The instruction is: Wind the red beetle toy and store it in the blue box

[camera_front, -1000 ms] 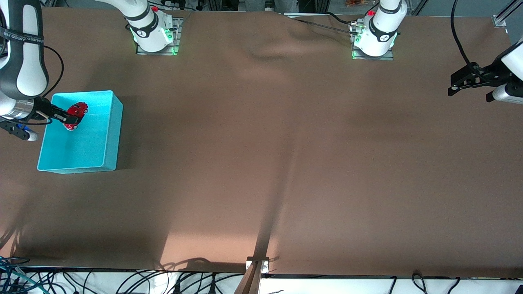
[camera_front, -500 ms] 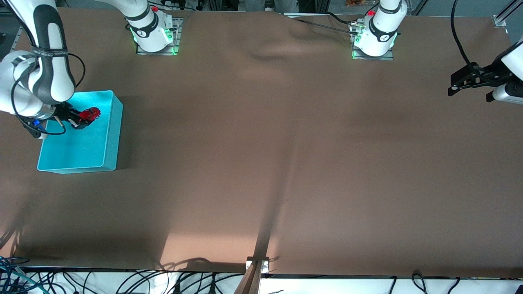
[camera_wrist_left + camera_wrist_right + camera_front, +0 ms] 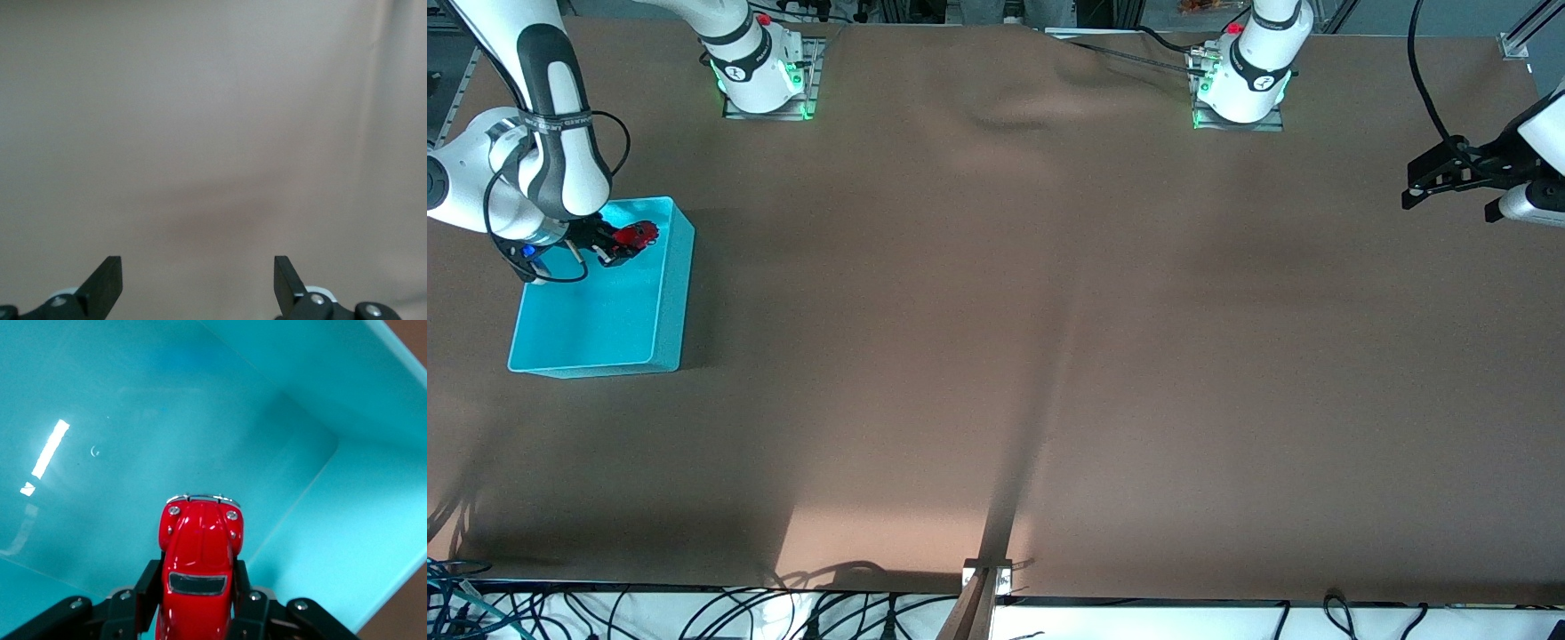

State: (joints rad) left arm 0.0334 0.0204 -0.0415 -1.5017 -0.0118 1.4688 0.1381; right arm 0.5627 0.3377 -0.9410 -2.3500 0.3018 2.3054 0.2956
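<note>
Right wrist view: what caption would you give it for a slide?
Right gripper holding the red beetle toy inside the blue box.

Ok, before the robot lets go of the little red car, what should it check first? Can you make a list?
1. Red beetle toy is inside the blue box, near a corner: ok.
2. Right gripper has a finger on each side of the car: ok.
3. Car is resting on the box floor: cannot tell; it may hang just above it.
4. Floor of the box under the car has nothing else on it: ok.
5. Left gripper is out of the way, waiting open over the left arm's end of the table: ok.
6. Car was wound up: cannot tell.
</note>
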